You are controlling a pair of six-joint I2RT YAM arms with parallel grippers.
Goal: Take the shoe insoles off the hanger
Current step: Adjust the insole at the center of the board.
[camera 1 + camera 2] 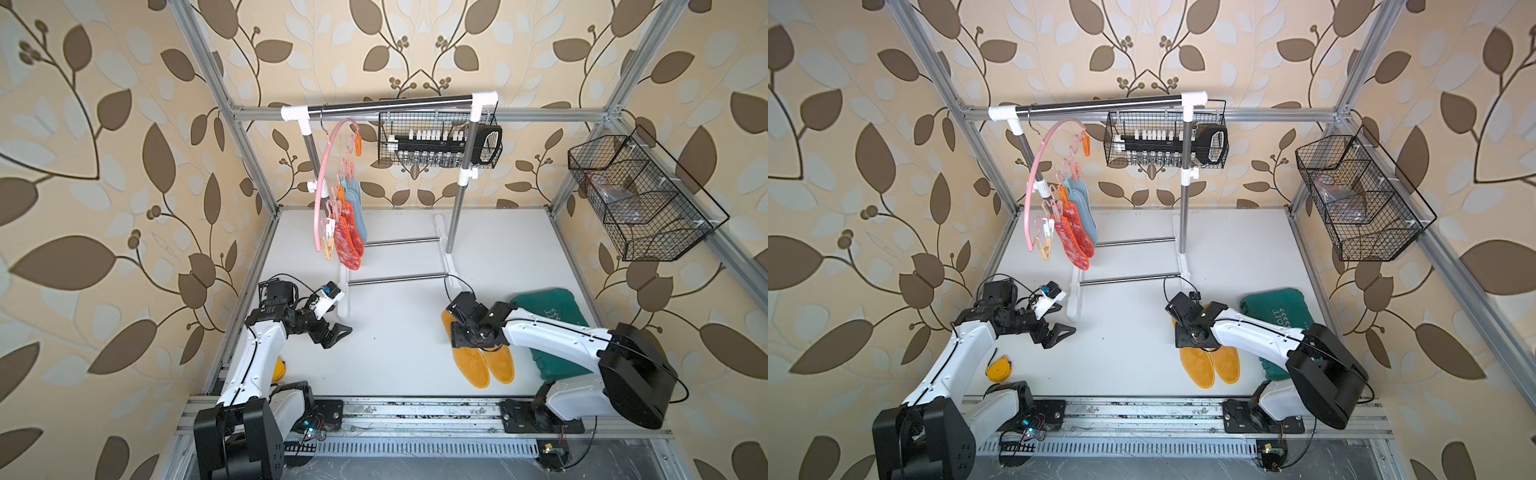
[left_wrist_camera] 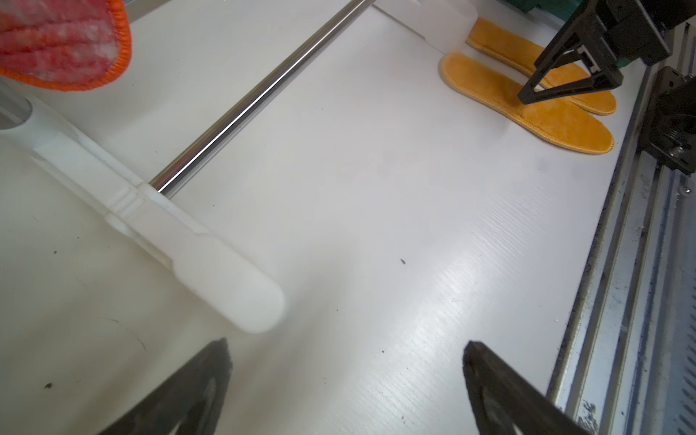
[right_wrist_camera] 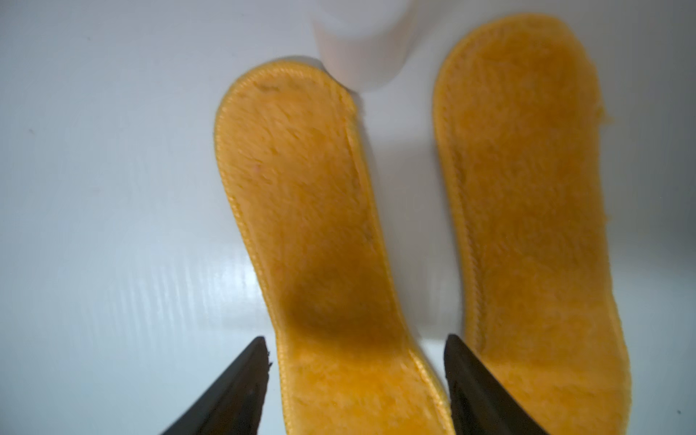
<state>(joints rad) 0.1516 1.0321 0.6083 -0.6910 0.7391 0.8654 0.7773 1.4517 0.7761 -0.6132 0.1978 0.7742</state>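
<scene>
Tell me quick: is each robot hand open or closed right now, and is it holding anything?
Left hand: open, holding nothing.
Right hand: open, jaws either side of an orange-yellow insole that lies flat, not gripping it.

You see orange-yellow insoles (image 1: pixel 478 365), mottled red-and-white insoles (image 1: pixel 347 245), grey-blue insoles (image 1: pixel 357 203), a pink hanger (image 1: pixel 317 224), a white table (image 1: pixel 395 324), a dark green case (image 1: pixel 552 303), beige wallpaper (image 1: pixel 104 166) with brown leaves.
</scene>
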